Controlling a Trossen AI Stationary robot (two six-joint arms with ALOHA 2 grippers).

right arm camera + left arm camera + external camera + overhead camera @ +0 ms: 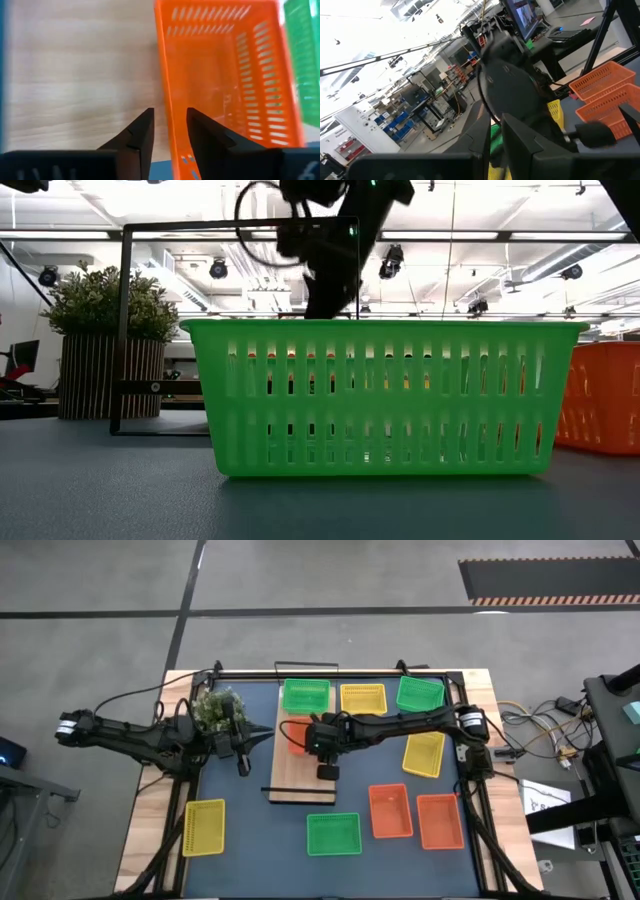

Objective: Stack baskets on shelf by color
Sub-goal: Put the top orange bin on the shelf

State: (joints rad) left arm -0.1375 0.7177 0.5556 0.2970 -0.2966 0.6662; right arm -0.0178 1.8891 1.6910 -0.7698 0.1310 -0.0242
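An orange basket (293, 733) sits near the middle of the light-wood shelf (300, 785), its base on the plank. It also shows in the right wrist view (225, 75). My right gripper (318, 748) (170, 125) points down over it, open by a narrow gap, one finger on either side of the basket's near long wall. My left gripper (243, 748) hangs by the shelf's left edge, beside the potted plant (215, 708). Seven other baskets lie on the blue table, and a green one on the shelf. My right gripper's fingers (142, 130) come from above and stand astride the rim of the orange basket's near long wall (165, 95). I cannot tell whether they touch it. The basket rests flat on the shelf.
Green (305, 695), yellow (362, 697) and green (420, 693) baskets line the far edge. A yellow one (424, 754) lies at the right. Two orange ones (390, 810) (439, 821), a green one (333, 834) (385, 395) and a yellow one (204, 827) lie near the front.
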